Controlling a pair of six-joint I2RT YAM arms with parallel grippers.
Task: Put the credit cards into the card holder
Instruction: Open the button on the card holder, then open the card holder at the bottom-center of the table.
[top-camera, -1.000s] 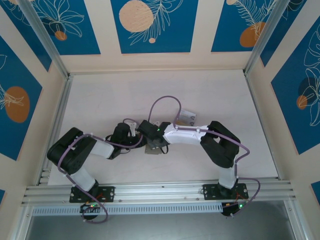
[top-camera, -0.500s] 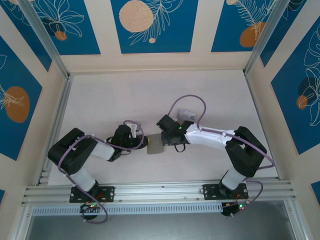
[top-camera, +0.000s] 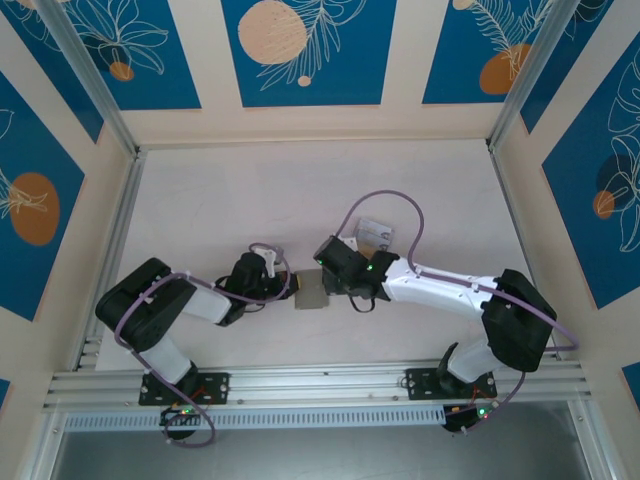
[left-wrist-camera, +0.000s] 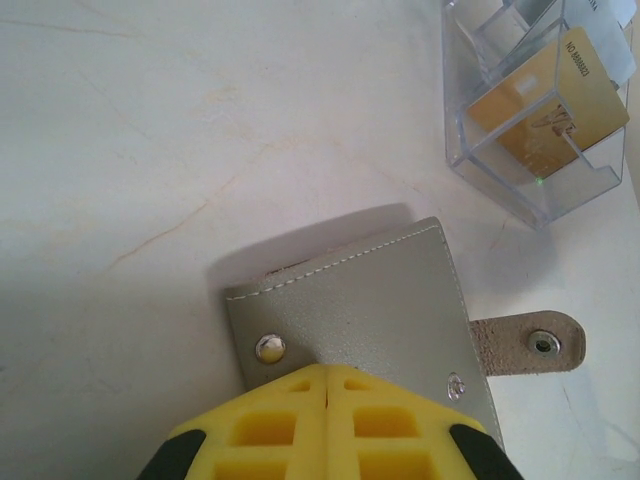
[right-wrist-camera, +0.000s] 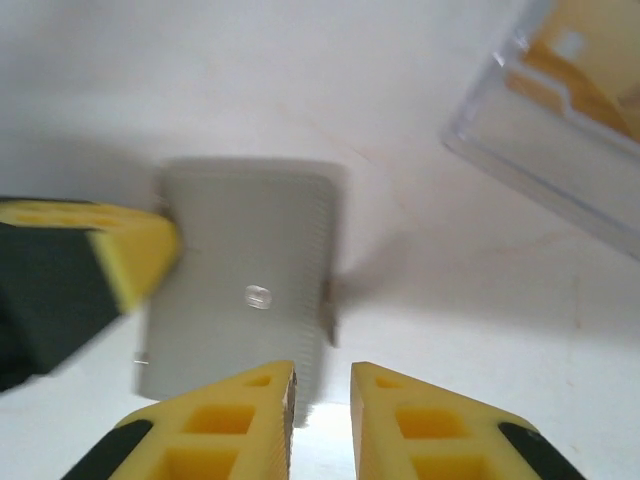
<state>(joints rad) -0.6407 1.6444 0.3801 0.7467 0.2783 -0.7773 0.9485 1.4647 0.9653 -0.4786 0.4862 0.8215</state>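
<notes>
Left gripper (left-wrist-camera: 328, 390), bottom centre of left wrist view: fingers clenched flush together, tips on the near edge of the card holder (left-wrist-camera: 365, 300). Can't tell if it truly pinches.
Card holder lies flat and folded on the table (left-wrist-camera: 150, 150), centre frame, strap tab (left-wrist-camera: 528, 345) sticking out right.
Right gripper (right-wrist-camera: 321, 400), bottom of right wrist view: fingers slightly parted, nothing between them, just short of the card holder.
Upper right: clear box (left-wrist-camera: 500, 170), apart from the card holder, with an orange-tan credit card (left-wrist-camera: 545, 105) standing inside.

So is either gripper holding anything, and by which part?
Nothing is clamped. The left gripper, jaws shut, seems to press on the left edge of the flat grey stitched wallet, pinning it; the right gripper, jaws apart, is empty.
</notes>
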